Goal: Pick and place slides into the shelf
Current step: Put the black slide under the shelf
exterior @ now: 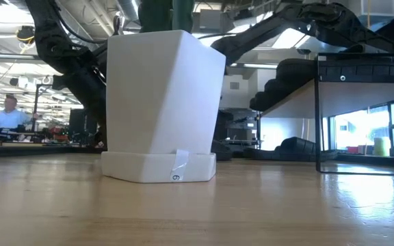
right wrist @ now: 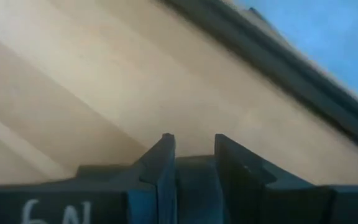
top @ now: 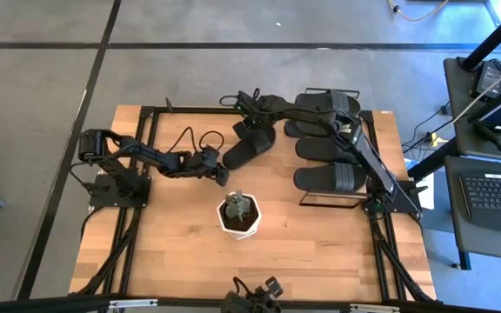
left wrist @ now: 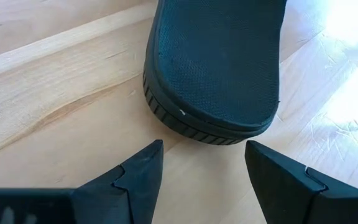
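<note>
One black slide [top: 247, 144] lies flat on its sole on the table, left of the shelf. In the left wrist view its rounded end [left wrist: 213, 68] shows just ahead of the fingers. My left gripper [top: 222, 171] [left wrist: 202, 163] is open, low over the table at that end, touching nothing. Several more slides [top: 329, 178] rest on the shelf [top: 333, 203] at the table's right; the low view shows the shelf [exterior: 361, 85] with slides on its board. My right gripper [top: 233, 100] [right wrist: 192, 144] is near the table's far edge, closed on the loose slide.
A white pot with a small plant [top: 239, 216] [exterior: 163, 102] stands near the table's middle, just nearer than the loose slide. The right arm [top: 355, 143] stretches over the shelf. The table's near half is bare wood [top: 163, 252]. A person sits far behind [exterior: 7, 113].
</note>
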### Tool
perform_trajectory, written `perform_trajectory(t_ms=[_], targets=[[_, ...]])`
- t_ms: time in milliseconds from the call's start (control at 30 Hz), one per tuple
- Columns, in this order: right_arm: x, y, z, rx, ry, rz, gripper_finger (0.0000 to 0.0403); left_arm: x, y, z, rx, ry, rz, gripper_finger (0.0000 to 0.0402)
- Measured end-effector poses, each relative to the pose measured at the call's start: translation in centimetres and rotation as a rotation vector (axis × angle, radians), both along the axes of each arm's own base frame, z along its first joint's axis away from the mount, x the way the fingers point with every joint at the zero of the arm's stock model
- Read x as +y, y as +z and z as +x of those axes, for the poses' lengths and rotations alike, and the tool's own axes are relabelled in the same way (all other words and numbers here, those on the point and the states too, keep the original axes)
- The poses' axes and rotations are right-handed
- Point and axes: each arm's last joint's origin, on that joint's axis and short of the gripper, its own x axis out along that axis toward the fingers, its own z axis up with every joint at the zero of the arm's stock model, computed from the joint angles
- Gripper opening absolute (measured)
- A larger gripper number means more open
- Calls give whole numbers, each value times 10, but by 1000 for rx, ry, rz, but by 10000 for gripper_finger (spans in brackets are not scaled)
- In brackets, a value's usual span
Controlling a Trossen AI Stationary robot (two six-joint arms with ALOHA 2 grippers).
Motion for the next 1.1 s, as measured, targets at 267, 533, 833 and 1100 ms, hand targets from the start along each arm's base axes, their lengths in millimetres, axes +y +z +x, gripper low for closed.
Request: perform_trajectory(t_ms=[267, 533, 833, 1100], targets=[[9, -9, -9, 101, 7, 45, 115, 2, 5, 6, -28, -15, -16, 218], [30, -6, -13, 207, 19, 66, 115, 11, 6, 5, -32, -2, -32, 218], [48, -6, -14, 292, 15, 47, 115, 13, 6, 4, -35, -6, -36, 218], [57, -3, -14, 352, -8, 6, 115, 13, 6, 4, -34, -4, -34, 218]])
